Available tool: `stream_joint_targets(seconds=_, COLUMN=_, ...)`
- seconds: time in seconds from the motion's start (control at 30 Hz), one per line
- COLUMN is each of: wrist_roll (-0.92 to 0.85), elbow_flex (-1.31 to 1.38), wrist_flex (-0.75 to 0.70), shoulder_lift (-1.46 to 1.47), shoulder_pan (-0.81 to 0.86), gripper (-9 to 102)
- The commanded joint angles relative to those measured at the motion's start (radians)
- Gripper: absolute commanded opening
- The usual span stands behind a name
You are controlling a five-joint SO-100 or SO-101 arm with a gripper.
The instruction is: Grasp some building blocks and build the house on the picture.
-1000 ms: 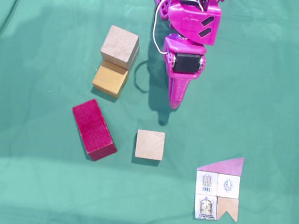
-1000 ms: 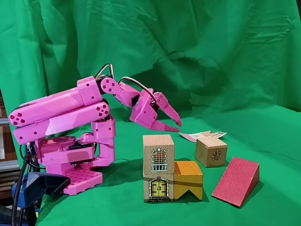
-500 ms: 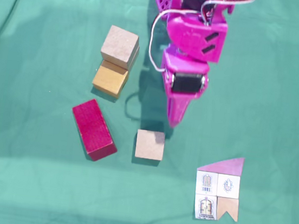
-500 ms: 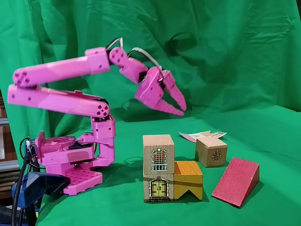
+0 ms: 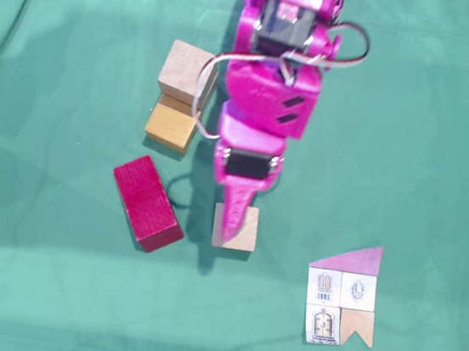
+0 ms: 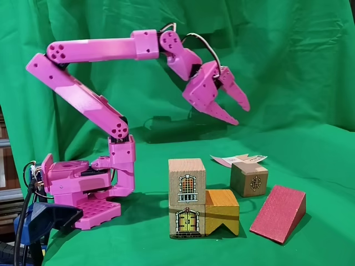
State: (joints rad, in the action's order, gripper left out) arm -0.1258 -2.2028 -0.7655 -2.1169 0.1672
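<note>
From above, the pink arm reaches down the green cloth surface (image 5: 49, 290) and its pincer (image 5: 233, 227) overlaps the lone pale cube (image 5: 245, 231), so it looks as if it were touching. The side-on fixed view corrects that: the pincer (image 6: 239, 113) hangs high in the air, well clear of every block, its 2 pointed fingers spread apart with nothing between them.

The side view also shows printed faces that the top view hides: the stacked pale cube (image 6: 187, 180) carries a small window drawing and the block under it (image 6: 187, 221) a door, with the ochre notched block (image 6: 222, 211) touching them on the right. The lone cube (image 6: 249, 178) there shows a round window. From above, the stacked cube (image 5: 187, 71) sits beside the ochre block (image 5: 171, 126).

The dark red block (image 5: 147, 202) looks like a brick from above, but side-on it is a wedge (image 6: 279, 213) with a sloping, finely ridged face.

The paper house card (image 5: 342, 295) lies flat at lower right in the top view, purple roof over white drawn squares and 1 tan notched square.
</note>
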Motion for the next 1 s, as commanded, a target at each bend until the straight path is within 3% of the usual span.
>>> stream_joint_targets(seconds=0.0, wrist_roll=0.008, elbow_flex=0.081, wrist_flex=0.012, shoulder_lift=0.067, shoulder_pan=0.032, gripper=26)
stream_joint_targets(seconds=0.3, wrist_roll=0.011, elbow_flex=0.183, wrist_flex=-0.005, shoulder_lift=0.144, shoulder_pan=0.035, gripper=36)
stream_joint_targets(seconds=0.6, wrist_roll=0.011, elbow_flex=0.230, wrist_flex=-0.025, shoulder_lift=0.213, shoulder_pan=0.023, gripper=37)
stream_joint_targets(seconds=0.97, wrist_roll=0.011, elbow_flex=0.451, wrist_flex=-0.353, shoulder_lift=0.364, shoulder_pan=0.025, gripper=37)
